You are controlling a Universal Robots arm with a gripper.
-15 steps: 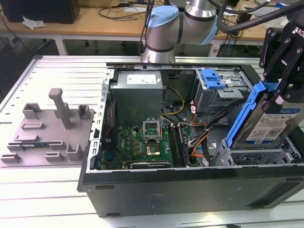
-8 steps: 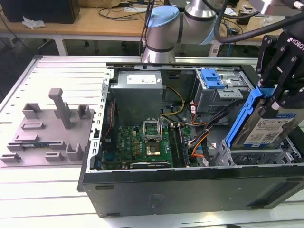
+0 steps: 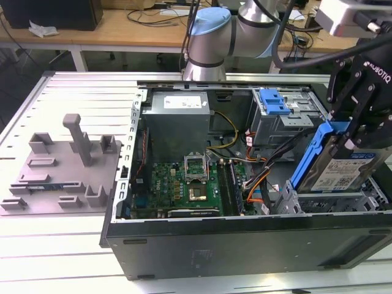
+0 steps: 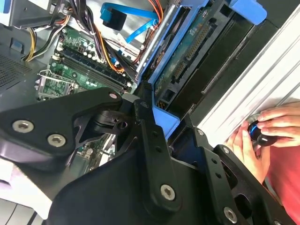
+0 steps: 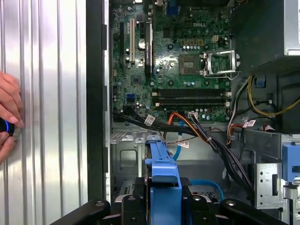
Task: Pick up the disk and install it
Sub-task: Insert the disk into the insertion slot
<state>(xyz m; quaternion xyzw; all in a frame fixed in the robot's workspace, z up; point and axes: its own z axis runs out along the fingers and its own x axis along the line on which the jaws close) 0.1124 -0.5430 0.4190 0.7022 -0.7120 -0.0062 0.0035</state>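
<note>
The gripper (image 3: pixel 357 128) is shut tight on the disk (image 3: pixel 346 171) and holds it by its top edge, with a black finger on each side. The disk is a flat silver box with a white and blue label, and a blue plastic frame (image 3: pixel 311 154) runs around it. It hangs tilted over the corner of the open computer case (image 3: pixel 245 236) on the exterior view's right. Its low end is down by a grey metal rack (image 3: pixel 367 199), but I cannot tell if the two touch. In the first wrist view the blue frame sticks out between the black fingers (image 5: pixel 133 206), above the floor of the case. Deeper in the case lies the green board (image 3: pixel 184 184) with many small parts. Behind it sits a big grey box (image 3: pixel 177 119), and next to that is a grey cage with a blue tab (image 3: pixel 274 101). A grey plastic stand (image 3: pixel 61 165) rests on the table (image 3: pixel 61 257), on the exterior view's left. In the second wrist view a person's hand (image 4: pixel 276 124) rests on the table beside the case and holds a small black knob (image 4: pixel 262 138).
</note>
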